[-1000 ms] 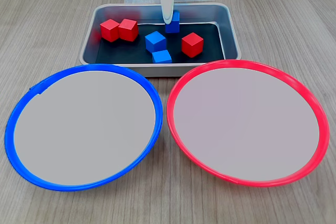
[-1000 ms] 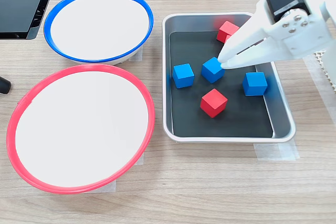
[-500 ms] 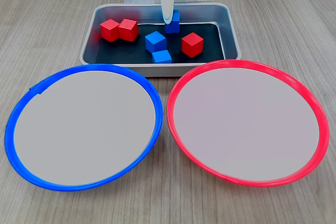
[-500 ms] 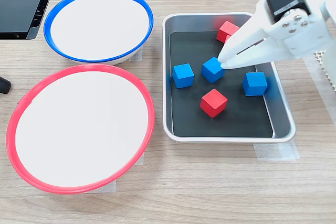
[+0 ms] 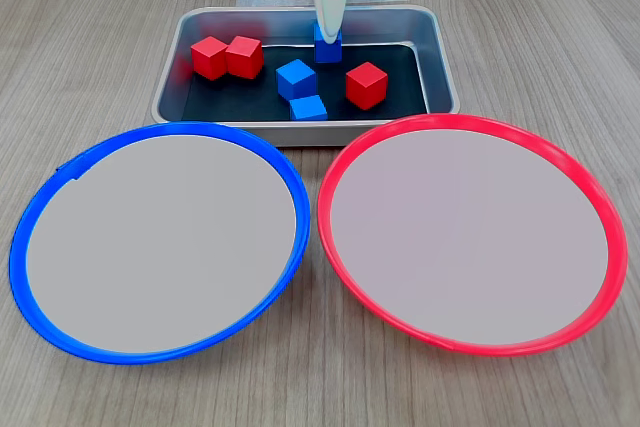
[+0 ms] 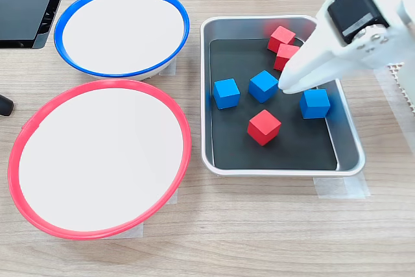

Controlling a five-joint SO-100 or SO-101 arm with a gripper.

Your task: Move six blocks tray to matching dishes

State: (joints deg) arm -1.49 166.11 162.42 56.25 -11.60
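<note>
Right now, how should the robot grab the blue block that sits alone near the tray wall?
Probably straight from above, pinching two opposite flat sides of the blue block. It sits flat on the tray floor, apart from the other cubes, though the gripper needs room beside the nearby wall.

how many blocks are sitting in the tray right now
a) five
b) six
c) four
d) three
b) six: three red blocks and three blue blocks all lie on the dark floor of the tray; both dishes are bare.
</note>
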